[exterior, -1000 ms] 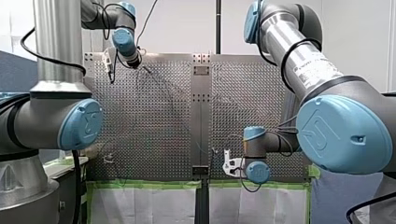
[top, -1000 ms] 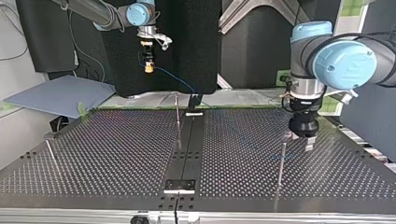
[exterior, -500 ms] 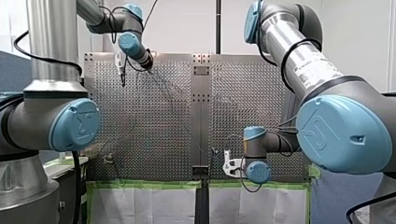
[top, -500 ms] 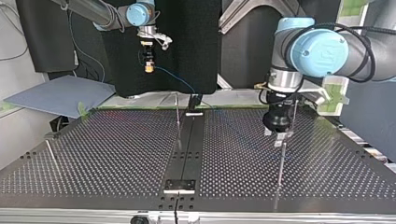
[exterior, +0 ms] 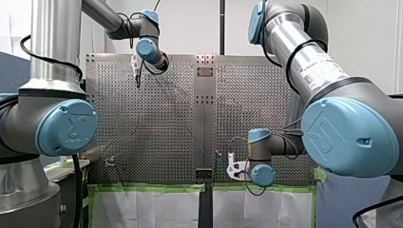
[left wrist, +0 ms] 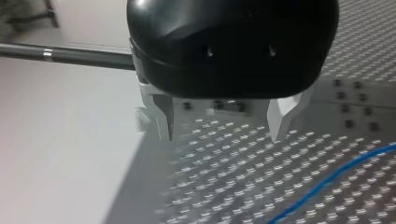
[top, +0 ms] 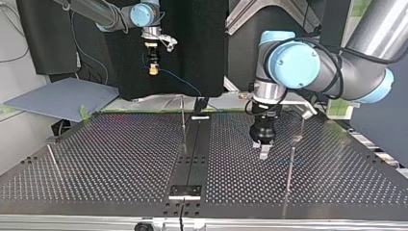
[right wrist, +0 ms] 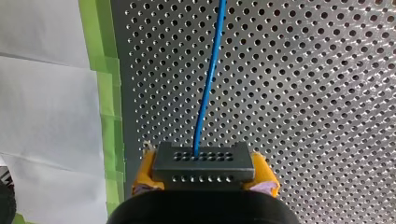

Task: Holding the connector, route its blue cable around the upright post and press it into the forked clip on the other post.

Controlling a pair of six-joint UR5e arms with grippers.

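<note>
My right gripper (right wrist: 203, 179) is shut with its yellow pads on a black connector (right wrist: 203, 162). The blue cable (right wrist: 210, 70) runs from the connector ahead over the perforated table. In the top view this gripper (top: 153, 69) hangs high at the back left, and the cable (top: 180, 83) slopes down to the table's middle. An upright post (top: 183, 122) stands near the centre strip. A second thin post (top: 289, 168) stands at the front right. My left gripper (top: 261, 150) hovers low between them, metal fingers open and empty. In the left wrist view a stretch of the cable (left wrist: 336, 179) lies beside this gripper (left wrist: 224, 125).
Another thin post (top: 301, 127) stands behind the right one, and a short leaning rod (top: 52, 156) stands at the top view's left. A grey sheet (top: 62, 98) lies off the table's back left corner. Green tape (right wrist: 105, 93) edges the table (top: 96, 159).
My left arm has swung a short way toward the top view's left, past the right post, with its gripper still open. My right arm has held still with the connector.
</note>
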